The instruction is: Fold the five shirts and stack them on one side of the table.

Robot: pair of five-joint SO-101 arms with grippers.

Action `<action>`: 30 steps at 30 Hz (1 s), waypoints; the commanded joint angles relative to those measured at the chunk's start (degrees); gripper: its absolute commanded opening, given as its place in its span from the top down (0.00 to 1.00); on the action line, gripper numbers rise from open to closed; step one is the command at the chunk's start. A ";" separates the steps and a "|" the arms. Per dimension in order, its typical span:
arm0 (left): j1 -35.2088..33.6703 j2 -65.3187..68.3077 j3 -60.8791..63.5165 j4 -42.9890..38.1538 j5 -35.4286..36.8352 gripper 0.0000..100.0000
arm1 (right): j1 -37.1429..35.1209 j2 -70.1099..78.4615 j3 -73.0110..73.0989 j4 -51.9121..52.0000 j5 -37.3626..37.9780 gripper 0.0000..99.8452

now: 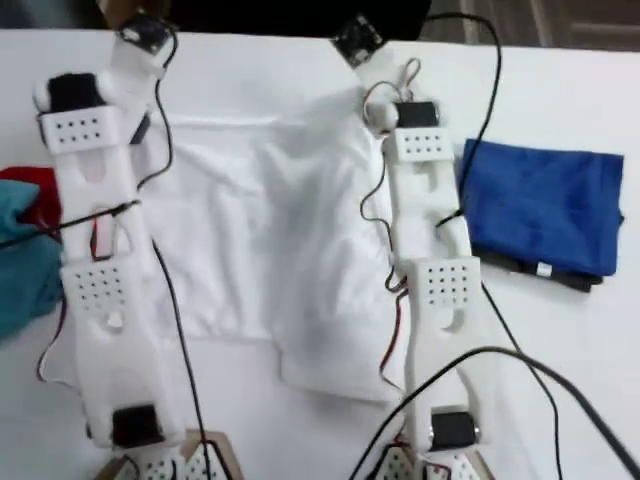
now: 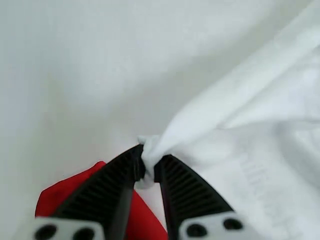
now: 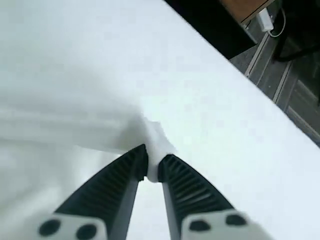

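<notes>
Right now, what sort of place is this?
Probably a lab or workshop: two robot arms with loose cables at a white table, a white shirt and a blue shirt on it.

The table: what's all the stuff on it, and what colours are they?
table: 1, white, under everything
white shirt: 1, white, spread in the middle between the arms
blue shirt: 1, blue, folded, right side
dark cloth: 1, black, edge peeking from under the blue shirt
red cloth: 1, red, left edge
teal cloth: 1, teal, left edge, touching the red cloth
cables: several, black, along the arms
arms: 2, white, side by side
left hand: 1, black, shut on a white shirt corner
right hand: 1, black, shut on the white shirt
</notes>
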 commanded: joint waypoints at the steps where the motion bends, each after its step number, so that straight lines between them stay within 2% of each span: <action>1: 1.67 0.09 -1.89 0.35 -0.70 0.98 | -0.57 -1.01 -2.99 4.70 -0.09 0.98; 6: 2.64 0.44 -1.71 7.65 -0.79 0.98 | -0.40 -5.49 -8.79 20.62 -0.09 0.98; 11: 0.09 -1.05 1.45 8.00 -0.62 0.98 | -0.84 -9.71 -16.88 34.33 -0.18 0.98; 15: 0.44 -9.41 13.14 8.00 -0.62 0.98 | -1.98 -11.21 -21.36 40.48 -0.88 0.98; 18: 0.97 -19.43 25.71 8.00 -0.70 0.98 | -1.89 -13.58 -21.01 40.66 -6.33 0.98; 24: 0.97 -37.63 50.95 7.65 -4.92 0.98 | -2.51 -25.19 -7.56 40.75 -8.00 0.98; 30: -0.44 -46.77 64.48 5.98 -5.27 0.98 | -2.68 -44.88 20.22 40.48 -7.65 0.98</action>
